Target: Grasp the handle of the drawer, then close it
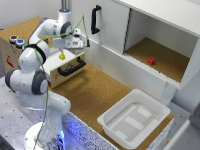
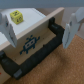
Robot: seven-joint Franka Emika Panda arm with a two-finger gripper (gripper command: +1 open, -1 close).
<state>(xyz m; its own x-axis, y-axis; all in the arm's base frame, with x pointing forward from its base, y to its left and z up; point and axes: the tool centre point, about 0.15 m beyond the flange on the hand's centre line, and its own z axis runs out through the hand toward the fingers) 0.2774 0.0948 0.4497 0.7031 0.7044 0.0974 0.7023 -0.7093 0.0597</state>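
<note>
Fingers (image 2: 74, 26) of the gripper (image 2: 42, 25) stood apart above the handle (image 2: 35, 57), at 6 o'clock on the open drawer (image 1: 67, 62); best approach: descend, centre on bar, clamp, push straight.

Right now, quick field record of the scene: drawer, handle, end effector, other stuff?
drawer: pulled out of its box, not yet closed
handle: black bar across the drawer front, nothing gripping it
on top of the drawer unit: yellow cube
end effector: open, above the drawer; in the wrist view the fingers straddle the handle, no contact visible
cabinet: open, red block on the cork floor
white tub: on the cork counter
</note>
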